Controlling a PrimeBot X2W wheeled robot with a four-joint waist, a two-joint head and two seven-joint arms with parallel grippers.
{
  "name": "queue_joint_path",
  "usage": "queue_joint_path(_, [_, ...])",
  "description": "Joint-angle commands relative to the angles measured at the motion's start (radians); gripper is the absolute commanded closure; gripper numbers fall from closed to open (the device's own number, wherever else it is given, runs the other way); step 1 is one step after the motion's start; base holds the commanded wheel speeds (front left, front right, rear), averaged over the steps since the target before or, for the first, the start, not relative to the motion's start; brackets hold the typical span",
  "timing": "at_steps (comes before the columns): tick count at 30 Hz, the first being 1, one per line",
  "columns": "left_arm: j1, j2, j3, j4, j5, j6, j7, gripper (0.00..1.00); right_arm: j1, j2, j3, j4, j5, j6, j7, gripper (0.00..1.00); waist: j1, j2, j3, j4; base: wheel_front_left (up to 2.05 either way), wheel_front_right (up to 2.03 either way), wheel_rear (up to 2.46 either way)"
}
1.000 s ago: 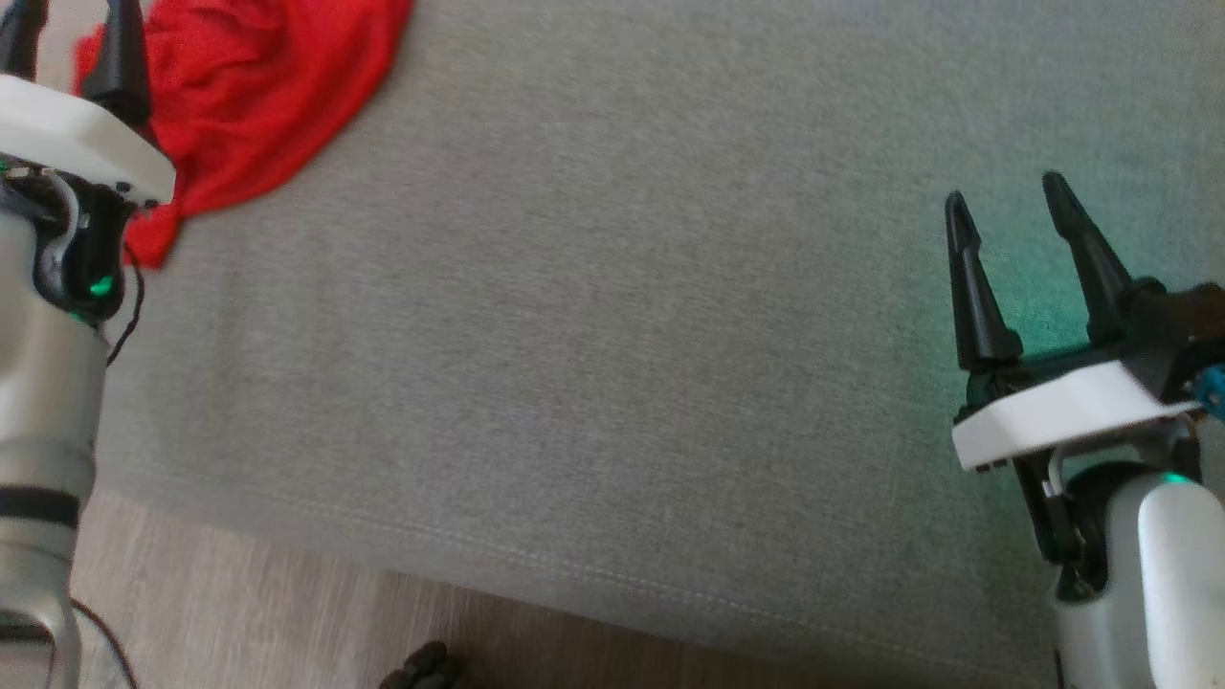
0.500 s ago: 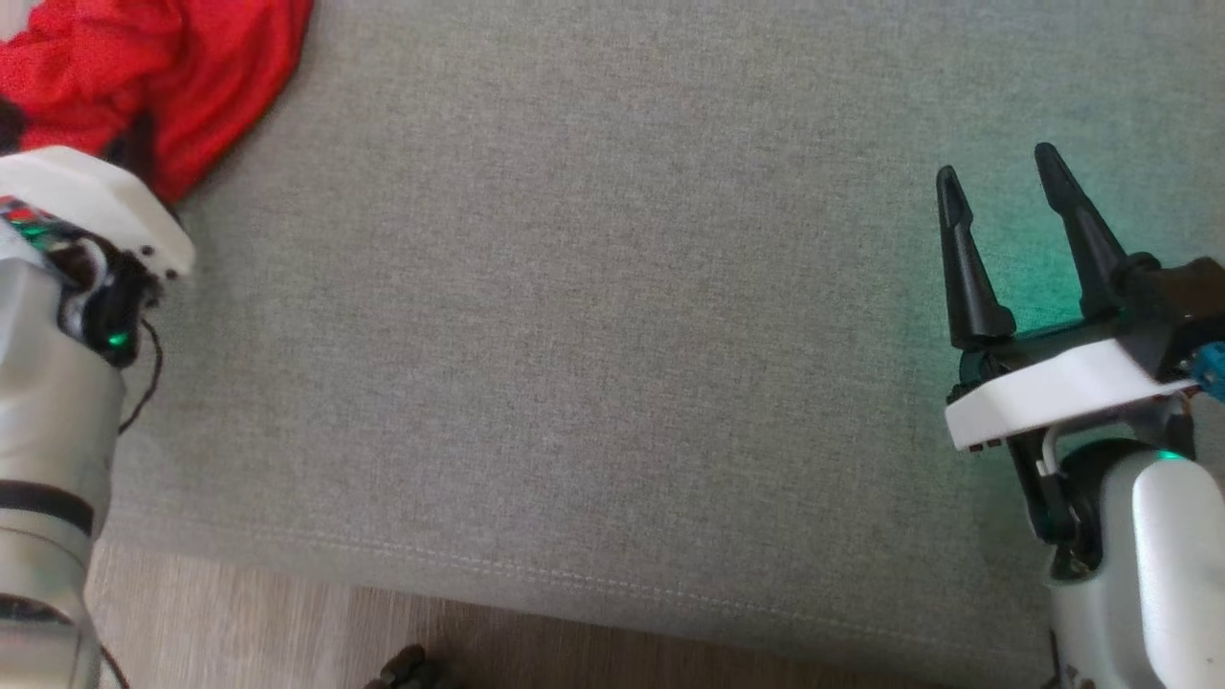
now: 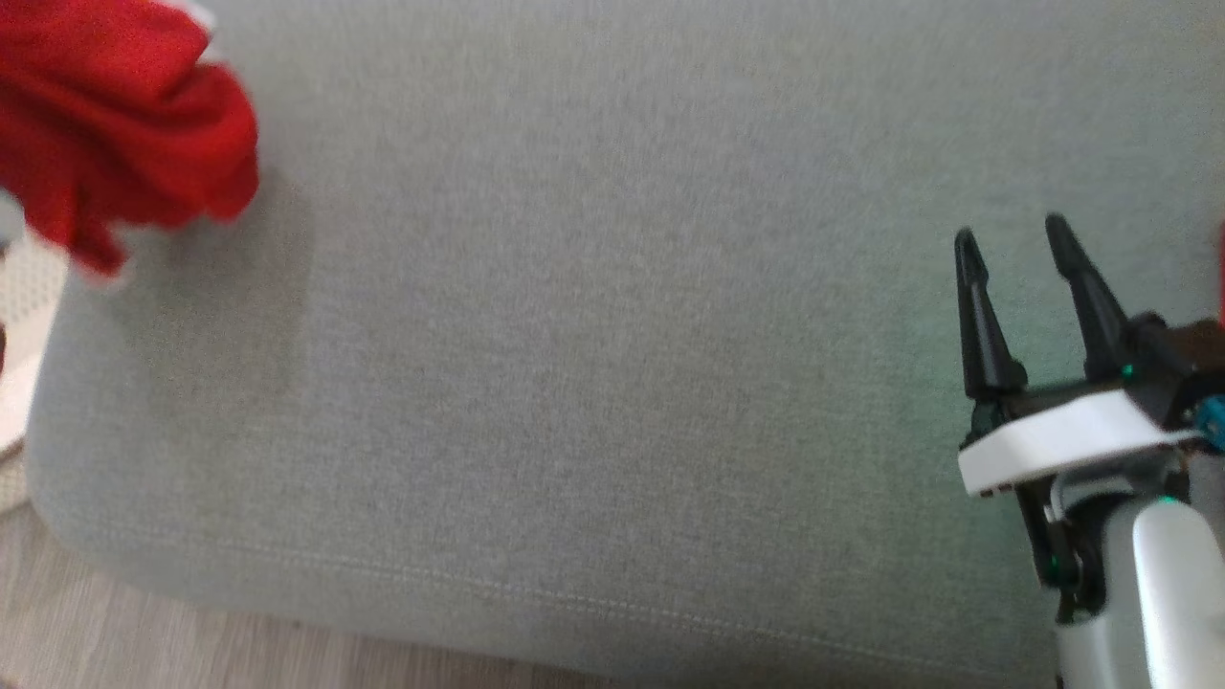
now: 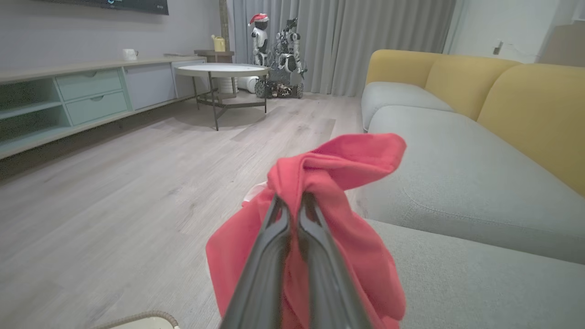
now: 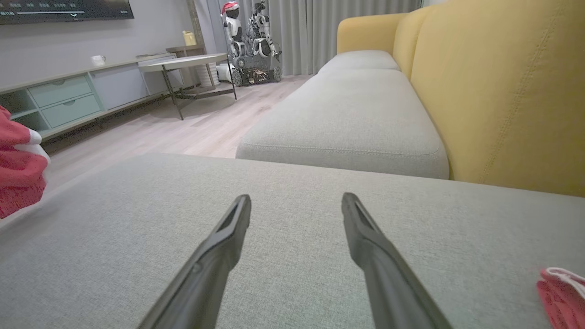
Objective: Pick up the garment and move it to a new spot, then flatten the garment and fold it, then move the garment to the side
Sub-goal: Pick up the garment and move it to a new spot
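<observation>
Seeing the left gripper (image 4: 292,197) pinched shut on a bunched wad of the soft red knit garment (image 4: 340,160), held up and apparently clear of the flat grey fabric sofa seat cushion (image 3: 612,383), over its left end near the corner by the floor edge. Reads as light and limp: drapes in loose lobes on both sides of the fingers (image 4: 256,274), no stiffness at all, so expect sag and swing in transit. Matte knit, so probably not slippery; nothing fragile. Gripping a wad, not an edge: judged fine for carrying, poor for spreading. For flattening, better to set down, then regrasp at a hem or shoulder corner, one corner per gripper, and pull taut across the cushion. Can't locate hem or collar inside the bunch; spotting a white bit at the red's edge, maybe trim. Further right, seeing the right gripper (image 5: 296,198) spread wide and empty, low over the cushion's right side, well apart from the garment. Noting a corner of a second red garment with pale edging (image 5: 562,292) on the cushion near it; can't tell whether part of the same job. Beyond: mustard-yellow upholstered backrest (image 5: 502,91), pale wood plank floor (image 4: 114,183), round white-topped table on dark legs (image 4: 221,70), grey curtains (image 4: 365,36) at the far wall.
</observation>
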Motion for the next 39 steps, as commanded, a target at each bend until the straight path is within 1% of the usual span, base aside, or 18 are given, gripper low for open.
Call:
queue_joint_path(1, [0.035,0.064,0.044,-0.048,0.020,0.009,-0.012,1.00,0.000,-0.001,0.019,-0.028,0.011,-0.001,-0.012,0.00,0.0000,0.0000,-0.067,-0.012,0.00,0.00,0.00])
queue_joint_path(3, [0.118,0.068,0.073,-0.135,0.050,0.024,-0.012,1.00,0.020,-0.001,0.015,-0.017,0.023,-0.001,-0.022,0.00,0.0000,0.0000,-0.105,-0.018,0.00,0.00,0.00])
queue_joint_path(6, [0.257,0.067,0.110,-0.286,0.079,0.062,-0.012,1.00,0.052,-0.001,0.013,-0.003,0.043,-0.001,-0.035,0.00,0.0000,0.0000,-0.155,-0.029,0.00,0.00,0.00])
queue_joint_path(7, [0.359,0.063,0.127,-0.393,0.087,0.091,-0.012,1.00,0.077,-0.001,0.012,0.003,0.055,-0.001,-0.041,0.00,0.0000,0.0000,-0.186,-0.038,0.00,0.00,0.00])
queue_joint_path(12, [0.594,0.050,0.153,-0.675,0.075,0.180,0.002,1.00,0.135,-0.001,0.003,0.008,0.069,-0.001,-0.055,0.00,0.0000,0.0000,-0.235,-0.053,0.00,0.00,0.00])
queue_joint_path(15, [0.695,0.053,0.170,-0.822,0.074,0.237,0.034,1.00,0.154,-0.001,0.005,0.011,0.081,-0.001,-0.057,0.00,0.0000,0.0000,-0.250,-0.066,0.00,0.00,0.00])
queue_joint_path(17, [0.743,0.057,0.170,-0.902,0.079,0.265,0.059,1.00,0.163,-0.001,0.007,0.012,0.087,-0.001,-0.058,0.00,0.0000,0.0000,-0.257,-0.075,0.00,0.00,0.00])
queue_joint_path(18, [0.743,0.057,0.170,-0.902,0.079,0.265,0.059,1.00,0.163,-0.001,0.007,0.012,0.087,-0.001,-0.058,0.00,0.0000,0.0000,-0.257,-0.075,0.00,0.00,0.00])
queue_joint_path(21, [0.787,0.059,0.158,-0.985,0.089,0.289,0.089,1.00,0.171,-0.001,0.013,0.012,0.095,-0.001,-0.056,0.00,0.0000,0.0000,-0.263,-0.094,0.00,0.00,0.00])
queue_joint_path(25, [0.793,0.041,0.111,-1.044,0.107,0.296,0.106,1.00,0.168,-0.001,0.025,0.007,0.105,-0.001,-0.054,0.00,0.0000,0.0000,-0.259,-0.131,0.00,0.00,0.00])
queue_joint_path(29, [0.747,-0.008,0.045,-1.043,0.121,0.284,0.101,1.00,0.160,-0.001,0.039,0.002,0.112,-0.001,-0.051,0.00,0.0000,0.0000,-0.242,-0.177,0.00,0.00,0.00])
queue_joint_path(35, [0.624,-0.095,-0.078,-0.953,0.150,0.230,0.089,1.00,0.139,-0.001,0.069,-0.003,0.123,-0.001,-0.052,0.00,0.0000,0.0000,-0.197,-0.258,0.00,0.00,0.00])
queue_joint_path(39, [0.520,-0.156,-0.147,-0.872,0.169,0.185,0.077,1.00,0.118,-0.001,0.086,-0.007,0.129,-0.001,-0.058,0.00,0.0000,0.0000,-0.155,-0.314,0.00,0.00,0.00])
